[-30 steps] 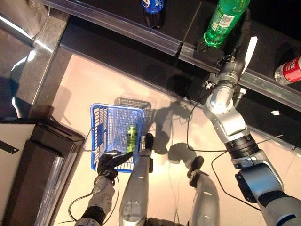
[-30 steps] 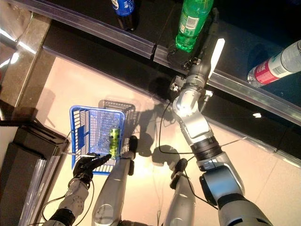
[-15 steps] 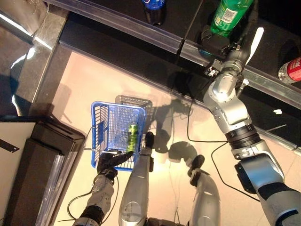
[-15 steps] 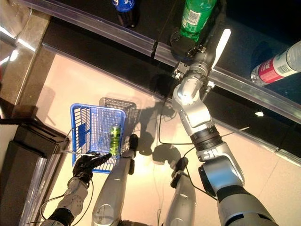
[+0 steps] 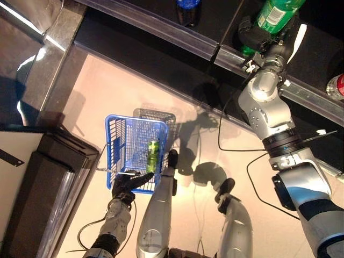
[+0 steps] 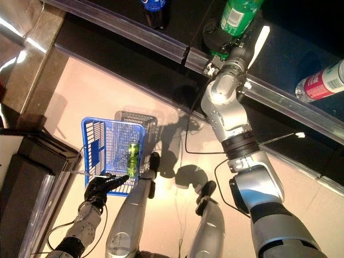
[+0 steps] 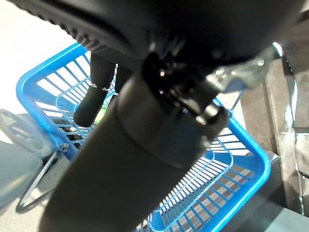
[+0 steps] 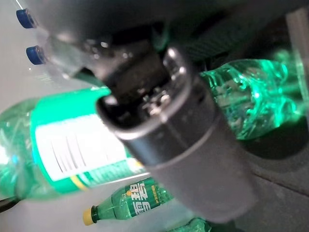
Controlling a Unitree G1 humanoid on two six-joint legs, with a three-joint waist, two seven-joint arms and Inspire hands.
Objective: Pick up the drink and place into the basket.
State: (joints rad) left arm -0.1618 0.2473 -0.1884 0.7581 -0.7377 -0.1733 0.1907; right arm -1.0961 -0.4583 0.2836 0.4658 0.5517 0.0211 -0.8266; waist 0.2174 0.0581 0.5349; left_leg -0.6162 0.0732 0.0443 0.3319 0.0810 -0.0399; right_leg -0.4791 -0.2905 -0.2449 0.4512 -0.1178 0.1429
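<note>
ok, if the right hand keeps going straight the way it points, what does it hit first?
The clear green plastic bottle on the dark shelf: the right hand is already at its lower body. Whether the fingers have closed on it is unclear.

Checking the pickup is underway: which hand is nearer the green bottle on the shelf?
Right. The right hand is starting to close around the green bottle; the left hand holds the blue basket below.

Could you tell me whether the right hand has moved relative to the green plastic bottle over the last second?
Yes. The right hand has advanced past the shelf's metal rail onto the green plastic bottle.
</note>
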